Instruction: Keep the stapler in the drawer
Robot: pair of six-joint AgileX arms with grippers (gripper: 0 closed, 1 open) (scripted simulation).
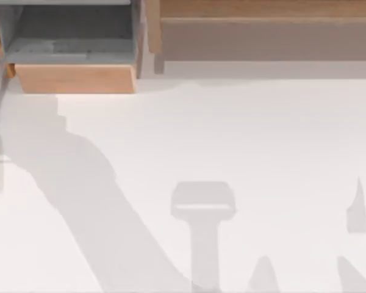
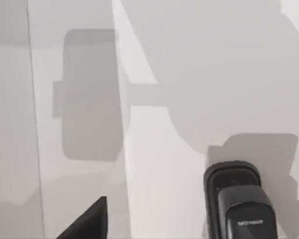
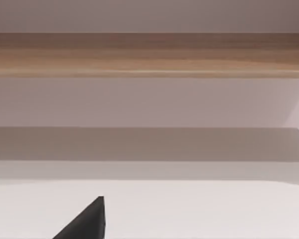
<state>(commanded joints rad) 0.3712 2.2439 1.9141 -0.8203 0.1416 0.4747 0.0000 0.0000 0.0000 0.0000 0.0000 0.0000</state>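
Observation:
The stapler is small and black with tiny white lettering on top. It lies on the white table in the left wrist view, apart from the dark edge of my left gripper and casting a shadow beside it. The drawer stands at the table's far left, pulled open, with a light tan front panel and a grey floor with nothing on it. A dark edge of my right gripper hangs over bare table, facing the brown shelf unit.
The wide brown wooden shelf unit runs along the back right, beside the drawer. Shadows of the arms fall across the white table.

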